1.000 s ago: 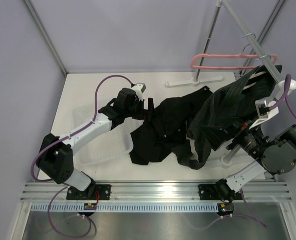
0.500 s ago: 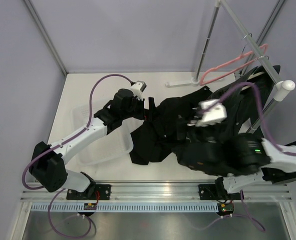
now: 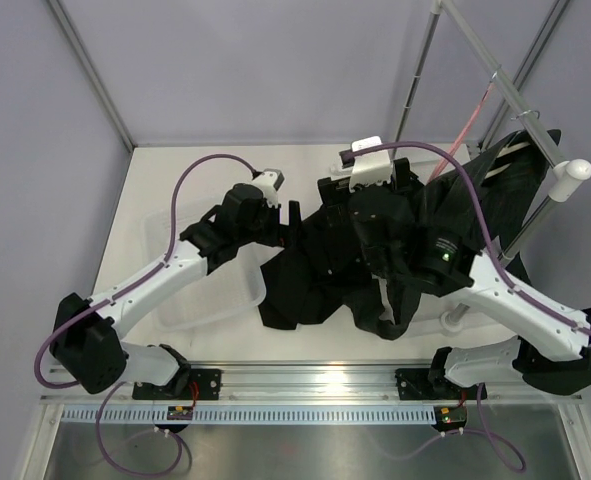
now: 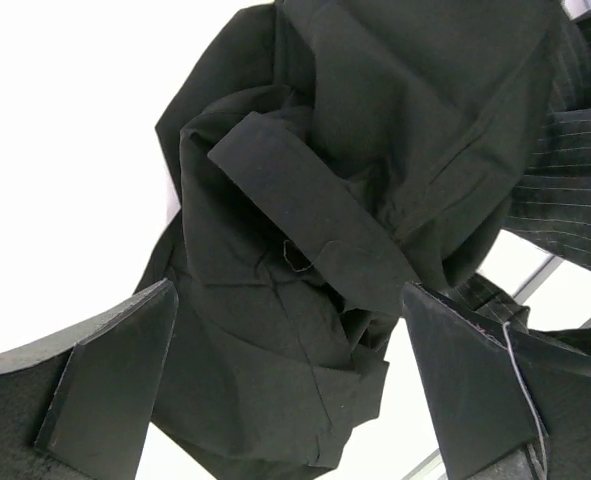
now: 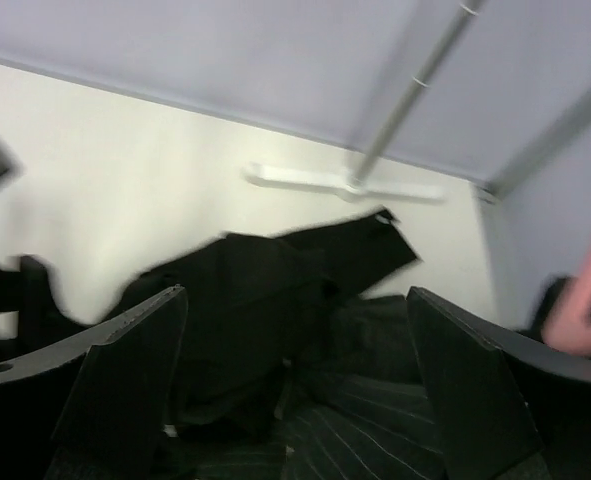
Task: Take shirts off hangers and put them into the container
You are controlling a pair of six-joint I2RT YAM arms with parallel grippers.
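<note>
My left gripper spread wide and empty over the black shirt, heaped just right of the container, my right gripper equally wide, holding nothing, pinstriped shirt farther right, hanging from the rack

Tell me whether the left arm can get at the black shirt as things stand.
Probably yes. The left gripper hangs open right at the black shirt, its crumpled folds just ahead of the fingers with nothing in the way.
</note>
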